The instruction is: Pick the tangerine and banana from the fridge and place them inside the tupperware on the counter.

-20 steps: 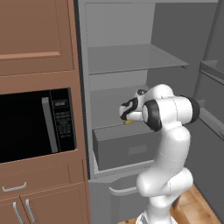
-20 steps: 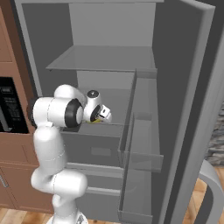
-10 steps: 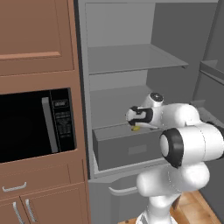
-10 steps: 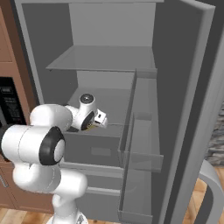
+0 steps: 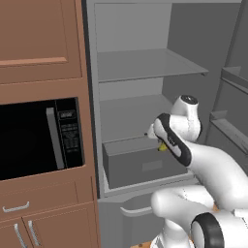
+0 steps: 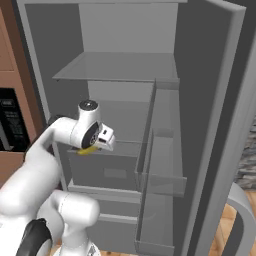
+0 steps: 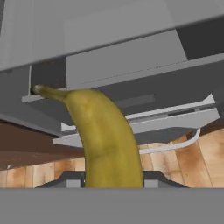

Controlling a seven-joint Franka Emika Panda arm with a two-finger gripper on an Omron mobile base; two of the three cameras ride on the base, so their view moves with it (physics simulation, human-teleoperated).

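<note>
My gripper (image 7: 111, 180) is shut on the yellow banana (image 7: 105, 135), which sticks out ahead of the fingertips with its dark stem end farthest away. From the base, the banana (image 5: 163, 147) peeks out yellow under the hand, just in front of the open fridge (image 5: 145, 65) and above its grey drawer (image 5: 140, 164). In the right base view the banana (image 6: 89, 149) shows beneath the white hand, level with the drawer's top. The tangerine, the tupperware and the counter are out of view.
The fridge door (image 6: 210, 125) stands open to the right with its shelves (image 6: 162, 150) close beside the hand. A black microwave (image 5: 38, 138) sits in brown cabinets on the left. Wood floor (image 7: 183, 153) lies below.
The hand has come down and back toward the base with the banana still in its grip. The arm's elbow has swung low toward the cameras.
</note>
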